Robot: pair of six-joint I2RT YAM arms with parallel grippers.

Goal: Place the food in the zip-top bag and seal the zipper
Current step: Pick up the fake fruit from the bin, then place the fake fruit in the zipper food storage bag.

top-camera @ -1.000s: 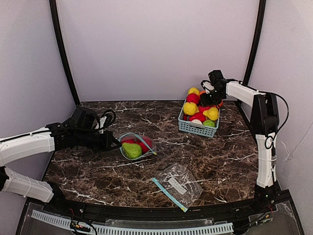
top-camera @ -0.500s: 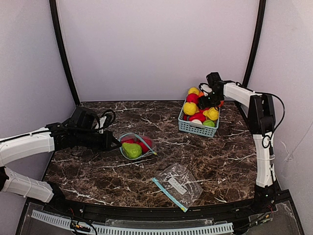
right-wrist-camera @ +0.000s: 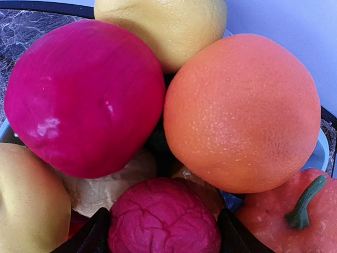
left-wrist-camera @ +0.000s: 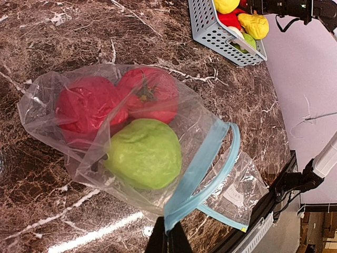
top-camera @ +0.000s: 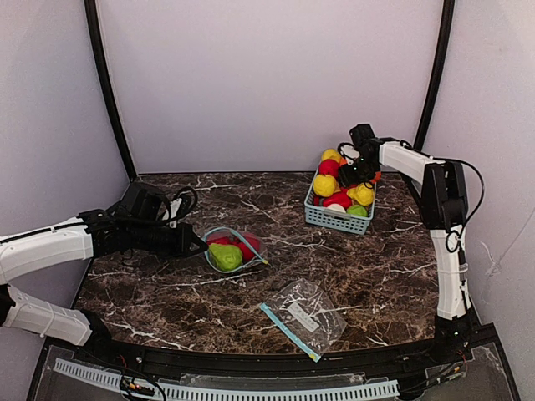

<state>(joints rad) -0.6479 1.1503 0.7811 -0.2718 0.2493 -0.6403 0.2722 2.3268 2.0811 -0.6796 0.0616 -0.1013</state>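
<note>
The left gripper (left-wrist-camera: 167, 238) is pinched tight on the blue zipper rim of the zip-top bag (left-wrist-camera: 206, 150), apparently to keep its mouth propped open on the marble table (top-camera: 376, 267) for the next drop. Inside the bag lie a glossy green fruit (left-wrist-camera: 143, 153), a crinkled red fruit (left-wrist-camera: 87, 108) and a red tomato (left-wrist-camera: 150, 95). Over the light-blue basket (top-camera: 334, 219), the right gripper (top-camera: 353, 174) stands with fingers spread either side of a wrinkled crimson fruit (right-wrist-camera: 164, 219); whether they actually grip it I cannot tell

I'm getting bright, even light; white glare is streaking the table (left-wrist-camera: 52, 31) just beside the bag (left-wrist-camera: 47, 92).
</note>
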